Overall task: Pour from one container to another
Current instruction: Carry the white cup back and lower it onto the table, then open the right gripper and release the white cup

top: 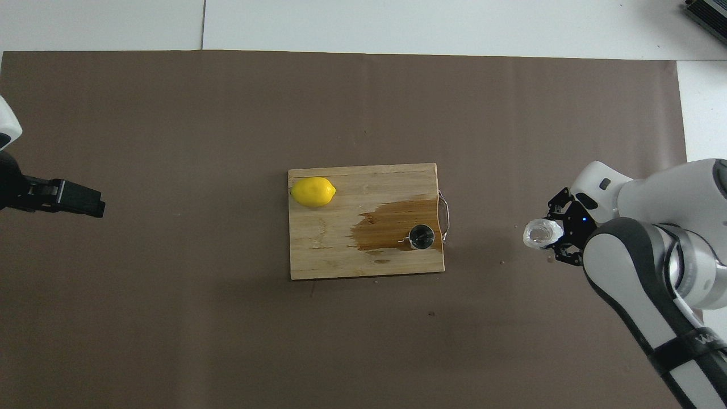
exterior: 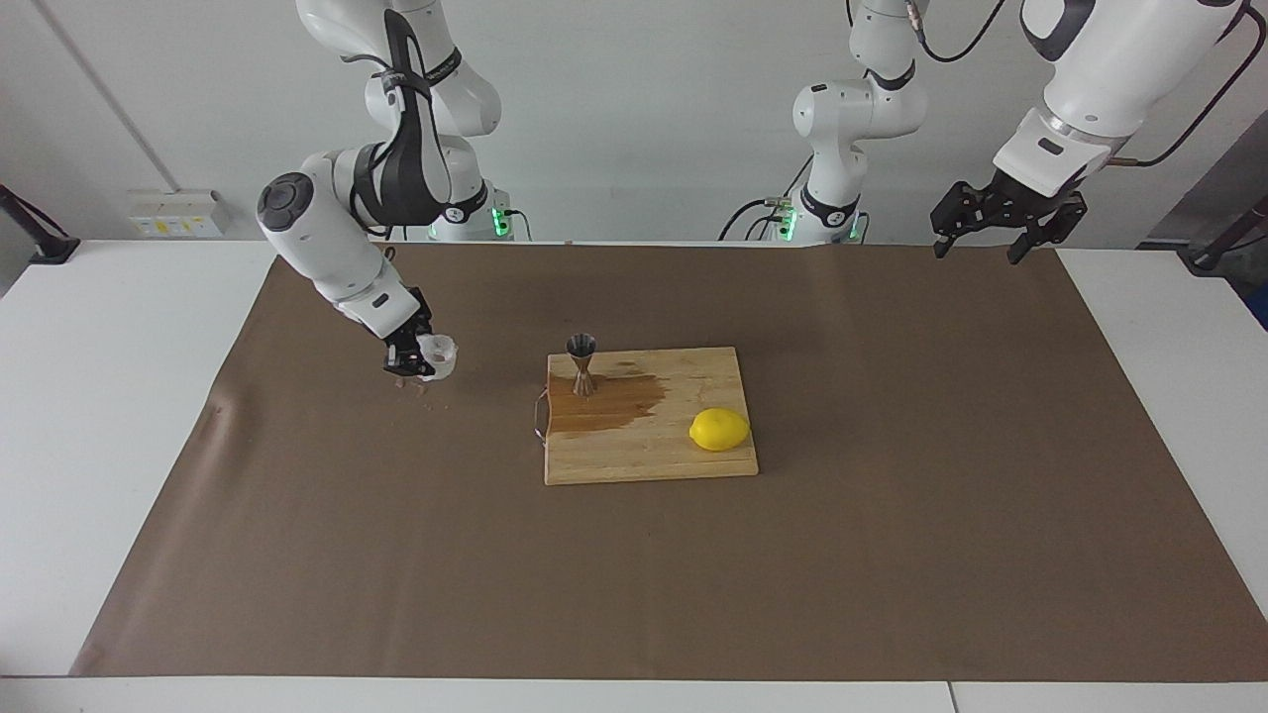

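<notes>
My right gripper [exterior: 424, 360] [top: 550, 234] is shut on the small clear glass tumbler [exterior: 438, 355] [top: 538, 233], holding it roughly upright just above the brown mat, toward the right arm's end of the table. The steel jigger [exterior: 581, 362] [top: 421, 236] stands upright on the wooden cutting board [exterior: 674, 456] [top: 329, 255], at the board's corner nearest the right arm, in a dark wet stain [exterior: 614, 401] [top: 392, 227]. My left gripper [exterior: 996, 233] [top: 85, 200] hangs open and waits high over the mat's edge at the left arm's end.
A yellow lemon [exterior: 719, 430] [top: 312, 191] lies on the board, on the side toward the left arm. A few small drops of water dot the mat under the tumbler. The brown mat [exterior: 892, 555] covers most of the white table.
</notes>
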`<control>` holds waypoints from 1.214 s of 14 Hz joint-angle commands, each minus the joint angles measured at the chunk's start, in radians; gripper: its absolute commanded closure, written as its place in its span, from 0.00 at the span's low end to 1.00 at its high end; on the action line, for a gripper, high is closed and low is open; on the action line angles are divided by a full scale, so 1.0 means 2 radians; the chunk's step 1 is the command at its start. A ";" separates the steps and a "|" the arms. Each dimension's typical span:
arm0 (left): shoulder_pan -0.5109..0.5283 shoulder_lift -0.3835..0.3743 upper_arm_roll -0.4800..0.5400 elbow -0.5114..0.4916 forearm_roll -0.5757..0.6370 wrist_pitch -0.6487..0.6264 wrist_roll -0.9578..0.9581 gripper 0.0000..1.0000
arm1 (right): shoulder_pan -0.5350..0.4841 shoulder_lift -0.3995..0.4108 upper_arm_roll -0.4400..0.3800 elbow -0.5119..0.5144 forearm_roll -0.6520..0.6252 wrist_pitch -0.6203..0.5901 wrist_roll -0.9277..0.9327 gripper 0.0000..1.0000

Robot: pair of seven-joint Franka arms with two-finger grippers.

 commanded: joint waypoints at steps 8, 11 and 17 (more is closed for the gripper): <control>-0.008 -0.009 0.006 -0.008 0.009 -0.003 -0.005 0.00 | -0.169 0.053 0.006 -0.031 0.071 0.037 -0.294 1.00; -0.008 -0.009 0.006 -0.008 0.009 -0.003 -0.005 0.00 | -0.166 0.053 0.006 -0.033 0.082 0.034 -0.292 0.00; -0.008 -0.009 0.006 -0.008 0.009 -0.003 -0.005 0.00 | -0.163 0.025 0.008 0.004 0.107 -0.041 -0.219 0.00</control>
